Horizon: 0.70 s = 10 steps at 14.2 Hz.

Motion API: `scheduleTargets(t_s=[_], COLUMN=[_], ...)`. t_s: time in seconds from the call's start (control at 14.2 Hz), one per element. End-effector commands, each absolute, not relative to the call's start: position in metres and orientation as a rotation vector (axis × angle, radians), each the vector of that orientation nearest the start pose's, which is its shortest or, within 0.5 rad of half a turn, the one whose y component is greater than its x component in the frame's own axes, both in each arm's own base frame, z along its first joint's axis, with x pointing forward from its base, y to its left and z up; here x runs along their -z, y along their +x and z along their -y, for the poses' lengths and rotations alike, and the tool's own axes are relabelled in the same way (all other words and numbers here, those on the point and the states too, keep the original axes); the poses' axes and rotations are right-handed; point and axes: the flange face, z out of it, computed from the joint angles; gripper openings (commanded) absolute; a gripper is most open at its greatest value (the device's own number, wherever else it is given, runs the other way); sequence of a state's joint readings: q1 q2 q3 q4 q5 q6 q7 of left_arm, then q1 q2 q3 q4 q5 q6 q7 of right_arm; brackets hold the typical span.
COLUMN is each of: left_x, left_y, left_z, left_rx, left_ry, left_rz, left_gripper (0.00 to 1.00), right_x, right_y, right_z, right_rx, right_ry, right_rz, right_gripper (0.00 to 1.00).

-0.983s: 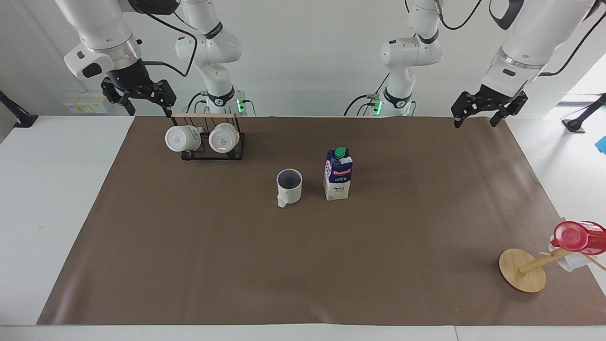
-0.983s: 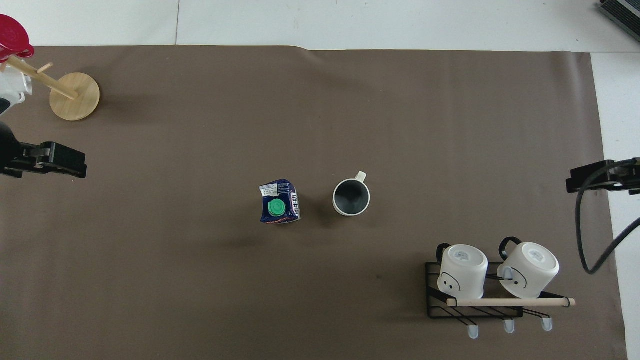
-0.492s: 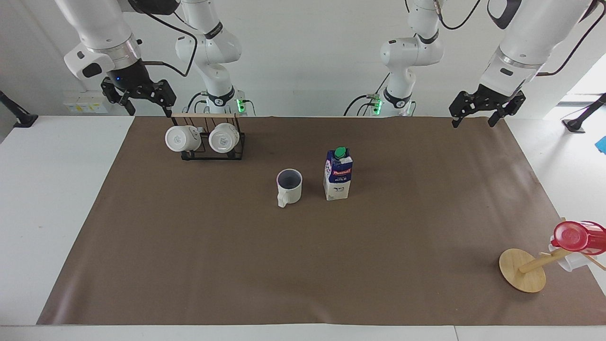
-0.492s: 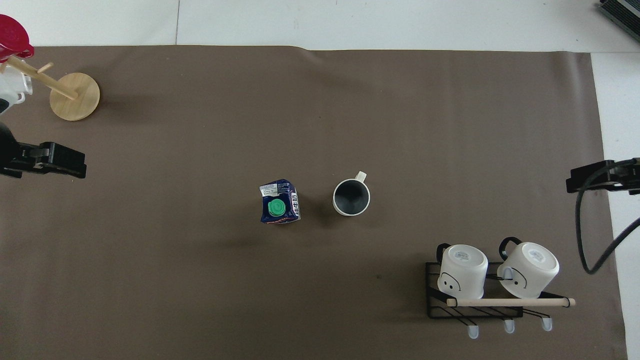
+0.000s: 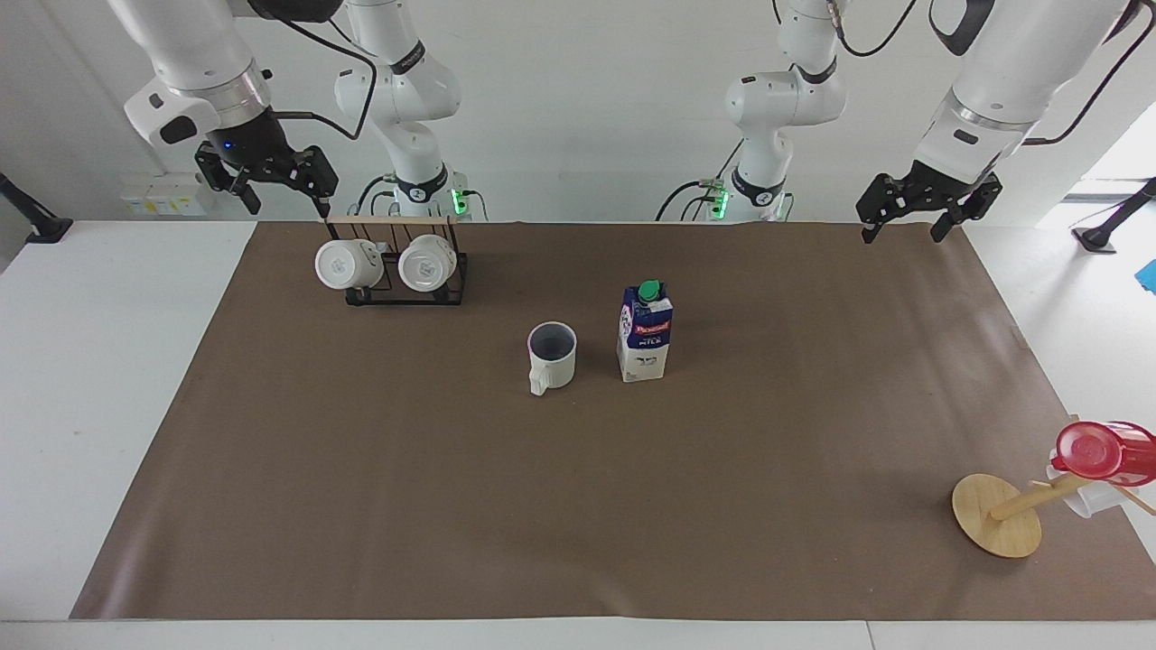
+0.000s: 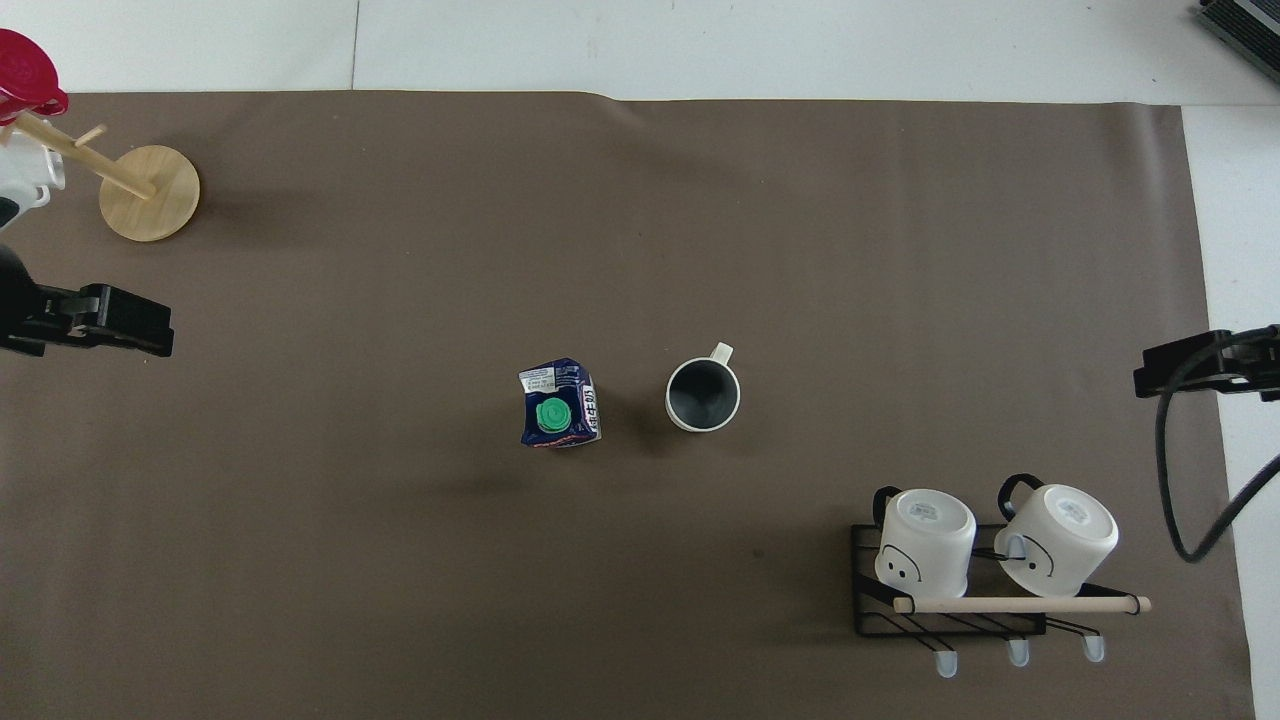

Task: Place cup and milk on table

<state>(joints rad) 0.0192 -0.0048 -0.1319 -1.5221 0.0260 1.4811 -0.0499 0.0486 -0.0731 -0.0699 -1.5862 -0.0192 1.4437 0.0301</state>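
Note:
The cup (image 5: 552, 355), cream-white with a dark inside, stands upright on the brown mat of the table (image 5: 578, 524) near its middle; it also shows in the overhead view (image 6: 703, 395). The milk (image 5: 645, 334) stands upright beside it, toward the left arm's end, green cap up (image 6: 560, 403). The two stand apart. My left gripper (image 5: 903, 236) hangs open and empty over the mat's corner near the left arm's base (image 6: 150, 340). My right gripper (image 5: 287, 213) hangs open and empty above the mug rack's end (image 6: 1150, 375).
A black wire rack (image 5: 397, 291) with two white mugs stands near the right arm's base (image 6: 950, 620). A wooden mug tree (image 5: 998, 515) with a red cup (image 5: 1097, 451) stands at the mat's corner farthest from the robots, at the left arm's end (image 6: 150, 195).
Both grippers have hardly moved. The cup and the milk have not moved.

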Motion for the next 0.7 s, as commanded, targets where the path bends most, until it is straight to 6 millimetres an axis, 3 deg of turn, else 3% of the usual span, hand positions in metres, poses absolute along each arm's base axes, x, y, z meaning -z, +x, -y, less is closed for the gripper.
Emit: scheduleTargets(t_s=[0.0, 0.63], left_x=[-0.6484, -0.648], left_y=[0.5377, 0.5357], left_z=[0.057, 0.0571], left_rx=[-0.049, -0.069], left_ry=[-3.124, -3.131], left_rz=[-0.092, -0.091], left_gripper=[1.0, 1.0], right_x=[-0.6505, -0.6514], right_y=[0.5139, 0.5122], right_z=[0.0116, 0.0125], right_rx=[-0.118, -0.092], right_ry=[-3.132, -3.138], right_rz=[-0.098, -0.104], right_gripper=[1.0, 1.0])
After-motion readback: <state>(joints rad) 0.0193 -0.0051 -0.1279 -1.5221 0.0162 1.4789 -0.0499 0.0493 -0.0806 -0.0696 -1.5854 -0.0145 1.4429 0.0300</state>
